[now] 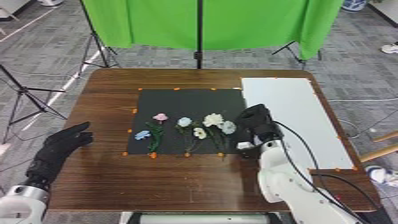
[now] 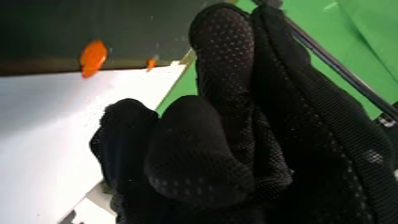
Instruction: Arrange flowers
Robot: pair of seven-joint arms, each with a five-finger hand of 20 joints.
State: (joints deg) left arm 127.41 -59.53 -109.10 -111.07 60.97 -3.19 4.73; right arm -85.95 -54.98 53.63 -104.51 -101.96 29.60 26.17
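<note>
Got my right hand [image 1: 256,119] over the black mat's [image 1: 182,101] right edge, fingers loose, close together. My left hand [image 1: 59,148] is at the table's [image 1: 102,185] left edge, fingers extended. Pink flower [image 1: 160,117], blue flower [image 1: 142,135], white flowers [image 1: 213,119] lie on the mat.

Table [image 1: 178,187] being viewed from the head, forward and down, farther off, right hand [image 1: 255,120] being viewed close from its wrist, outward along it, green cloth [image 1: 258,22] at head frame's top, white board [image 1: 289,105] at right, being shared
</note>
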